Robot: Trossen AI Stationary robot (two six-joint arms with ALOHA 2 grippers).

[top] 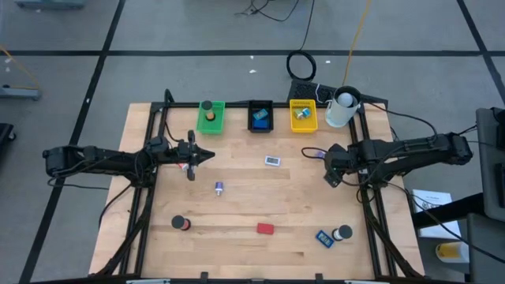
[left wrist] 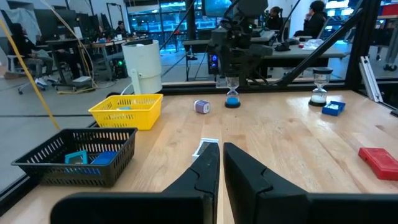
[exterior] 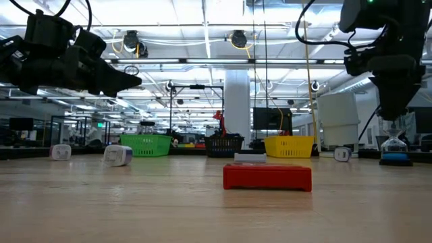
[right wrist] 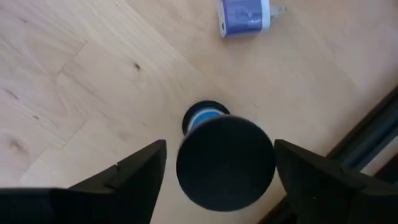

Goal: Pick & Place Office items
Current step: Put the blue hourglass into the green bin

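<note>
A small hourglass (right wrist: pixel 225 163) with black caps and blue sand stands upright on its lower cap on the table's right side, also seen in the left wrist view (left wrist: pixel 232 96). My right gripper (right wrist: pixel 219 147) hangs open just above it and points down. Its fingers stand on either side of the top cap without touching it. In the high view the right gripper (top: pixel 333 170) hides the hourglass. My left gripper (top: pixel 207 155) waits level above the table's left side, shut and empty. A red block (top: pixel 265 229) lies near the front edge.
Green (top: pixel 211 117), black (top: pixel 260 116) and yellow (top: pixel 303 115) trays line the far edge, with a white cup (top: pixel 342 109) beside them. A purple plug (right wrist: pixel 245 15) lies close to the hourglass. A second hourglass (top: pixel 342 233), a blue block (top: pixel 324 237) and a third hourglass are near the front.
</note>
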